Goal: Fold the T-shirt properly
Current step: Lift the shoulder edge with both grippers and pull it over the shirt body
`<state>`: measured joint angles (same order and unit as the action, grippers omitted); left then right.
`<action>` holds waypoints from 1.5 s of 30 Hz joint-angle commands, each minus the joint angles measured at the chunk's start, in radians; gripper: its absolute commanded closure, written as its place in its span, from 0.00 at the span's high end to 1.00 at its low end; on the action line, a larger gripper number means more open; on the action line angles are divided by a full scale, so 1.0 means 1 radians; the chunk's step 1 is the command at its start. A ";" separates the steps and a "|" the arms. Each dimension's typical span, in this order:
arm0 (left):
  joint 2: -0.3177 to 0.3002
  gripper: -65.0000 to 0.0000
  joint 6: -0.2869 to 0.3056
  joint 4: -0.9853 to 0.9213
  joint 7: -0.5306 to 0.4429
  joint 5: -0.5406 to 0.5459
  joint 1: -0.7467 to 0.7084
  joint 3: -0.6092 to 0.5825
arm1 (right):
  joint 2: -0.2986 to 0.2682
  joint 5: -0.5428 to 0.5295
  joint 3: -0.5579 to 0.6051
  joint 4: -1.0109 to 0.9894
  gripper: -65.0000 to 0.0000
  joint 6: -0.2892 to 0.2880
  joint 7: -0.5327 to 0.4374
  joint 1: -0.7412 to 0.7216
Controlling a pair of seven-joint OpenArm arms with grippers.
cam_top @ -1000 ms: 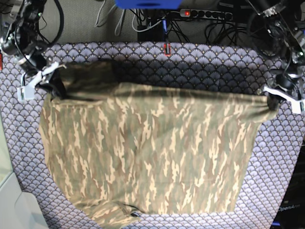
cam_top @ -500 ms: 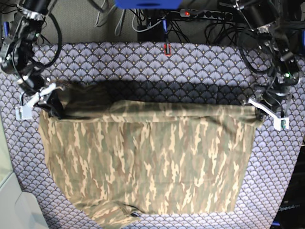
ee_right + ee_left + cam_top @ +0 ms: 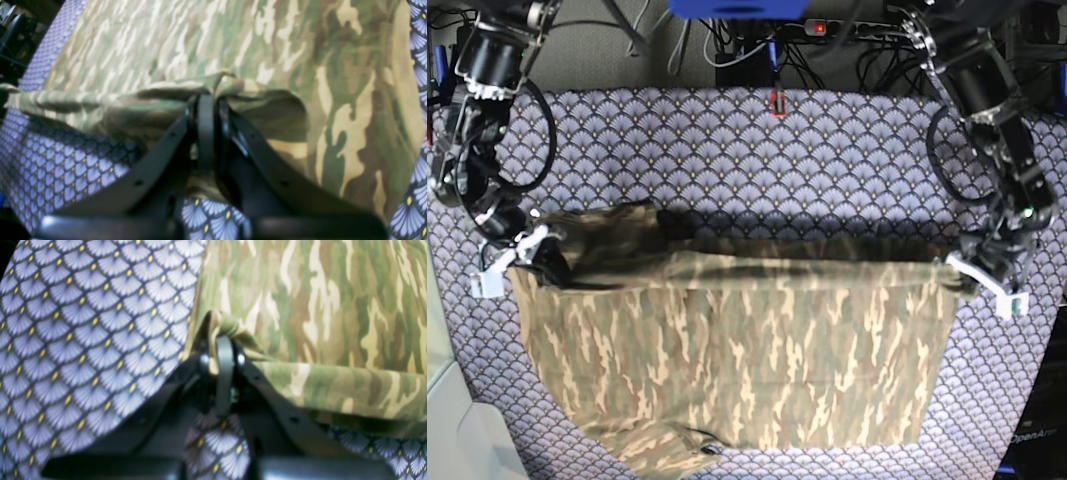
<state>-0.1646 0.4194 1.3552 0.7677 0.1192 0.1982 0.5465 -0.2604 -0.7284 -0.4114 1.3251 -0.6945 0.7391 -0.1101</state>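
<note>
The camouflage T-shirt (image 3: 737, 350) lies spread on the purple scallop tablecloth (image 3: 777, 160), its far edge lifted and drawn toward the near side. At the shirt's right end in the base view, my left gripper (image 3: 972, 268) is shut on that edge. The left wrist view shows its jaws (image 3: 224, 340) pinching a bunch of the T-shirt (image 3: 317, 306). My right gripper (image 3: 527, 255) is shut on the left end, beside a sleeve. Seen from the right wrist, the gripper (image 3: 206, 96) clamps a gathered fold of the T-shirt (image 3: 233, 40). A strip of cloth hangs taut between both grippers.
A power strip (image 3: 857, 30) and tangled cables lie behind the table's far edge. A small red item (image 3: 777, 102) sits at the far middle of the cloth. A white object (image 3: 457, 440) stands at the near left corner. Tablecloth (image 3: 83, 340) shows beside the shirt.
Both grippers have carried the shirt's far edge toward the near side, and the held edge now sits lower in the base view. More tablecloth shows behind it.
</note>
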 commanded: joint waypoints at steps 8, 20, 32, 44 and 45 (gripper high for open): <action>-0.033 0.01 0.000 0.013 -0.021 0.001 0.108 -0.101 | -0.069 -0.018 0.062 -0.063 0.00 -0.004 -0.031 -0.121; -0.053 0.01 0.000 -0.171 -0.182 -0.157 0.183 -0.104 | -0.119 -0.018 0.164 -0.223 0.00 -0.004 -0.114 -0.227; -0.060 0.01 0.000 -0.217 -0.228 -0.158 0.209 -0.105 | -0.136 -0.018 0.288 -0.279 0.00 -0.004 -0.145 -0.313; -0.060 0.01 0.000 -0.219 -0.225 -0.164 0.235 -0.107 | -0.119 0.125 0.291 -0.279 0.00 -0.004 -0.180 -0.307; -0.060 0.01 0.000 -0.219 -0.225 -0.164 0.235 -0.107 | -0.119 0.125 0.291 -0.279 0.00 -0.004 -0.180 -0.307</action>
<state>-0.2131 0.4229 1.1191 0.5697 -0.0525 0.4019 0.4374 -0.3653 -0.5850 -0.1146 1.0309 -0.6945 0.5861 -0.3874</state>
